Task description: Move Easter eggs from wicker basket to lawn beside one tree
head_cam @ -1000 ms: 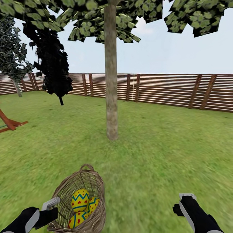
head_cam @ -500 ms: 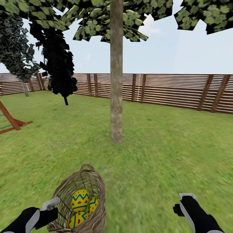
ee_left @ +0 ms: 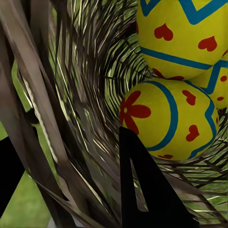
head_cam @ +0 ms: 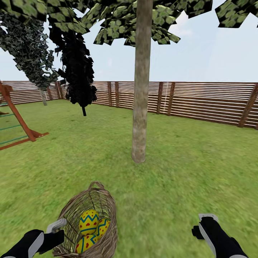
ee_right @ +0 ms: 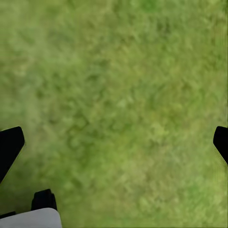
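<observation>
lawn point(head_cam: 186, 172) spread to slatted fence point(head_cam: 208, 102) | tree point(head_cam: 140, 107) straight ahead, trunk upright | wicker basket point(head_cam: 104, 204) clamped at rim by left gripper point(head_cam: 59, 229) | three Easter eggs point(head_cam: 89, 221) inside basket | right gripper point(ee_right: 114, 142) wide open, empty, above grass

Basket point(head_cam: 94, 218) sits against your left gripper point(head_cam: 57, 229), all three eggs point(head_cam: 89, 221) inside it. Tree point(head_cam: 140, 107) stands ahead, between both grippers. Right gripper point(head_cam: 206, 224) hangs over bare lawn point(head_cam: 186, 172), well right of the basket.
</observation>
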